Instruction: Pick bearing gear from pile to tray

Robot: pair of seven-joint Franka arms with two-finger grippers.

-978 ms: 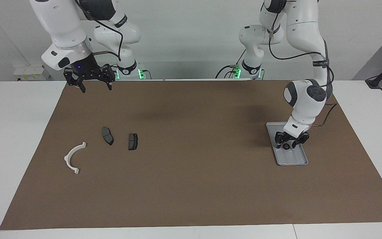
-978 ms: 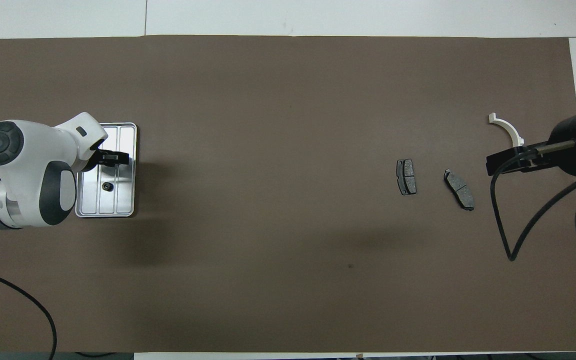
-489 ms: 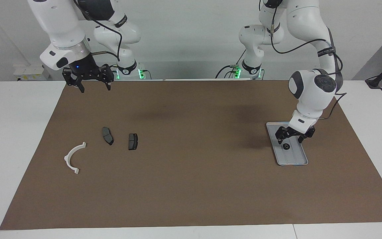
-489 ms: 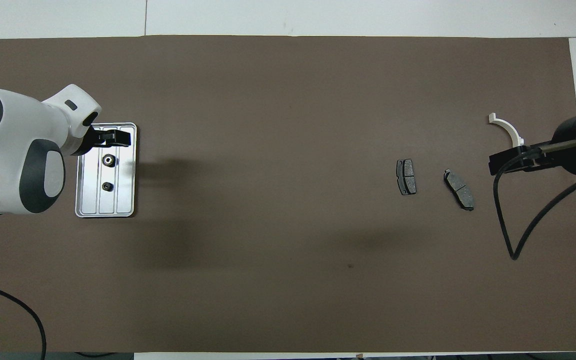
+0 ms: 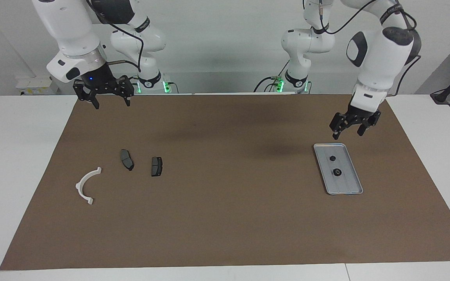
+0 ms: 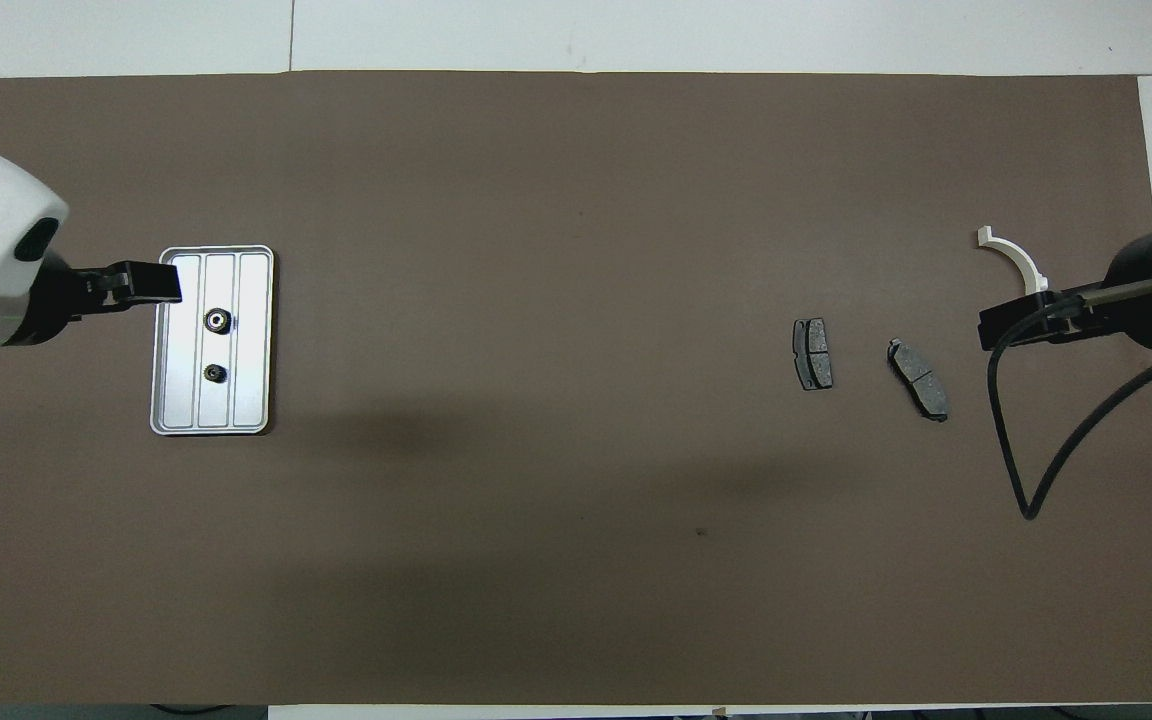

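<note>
Two bearing gears (image 5: 334, 165) are lying in the tray (image 5: 354, 186) toward the left arm's end of the surface (image 5: 225, 210). The left gripper (image 5: 353, 129) is hanging above the mat beside the tray, fingers apart and empty. The right gripper (image 5: 110, 102) is waiting over the mat's edge, fingers apart, with the pile (image 5: 127, 171) farther from the robots.

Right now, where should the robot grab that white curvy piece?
Probably across the thin middle of the white bracket, coming straight down from above. It lies flat on the mat, and its arc looks narrow enough there for two fingers; the stepped ends look bulkier.
</note>
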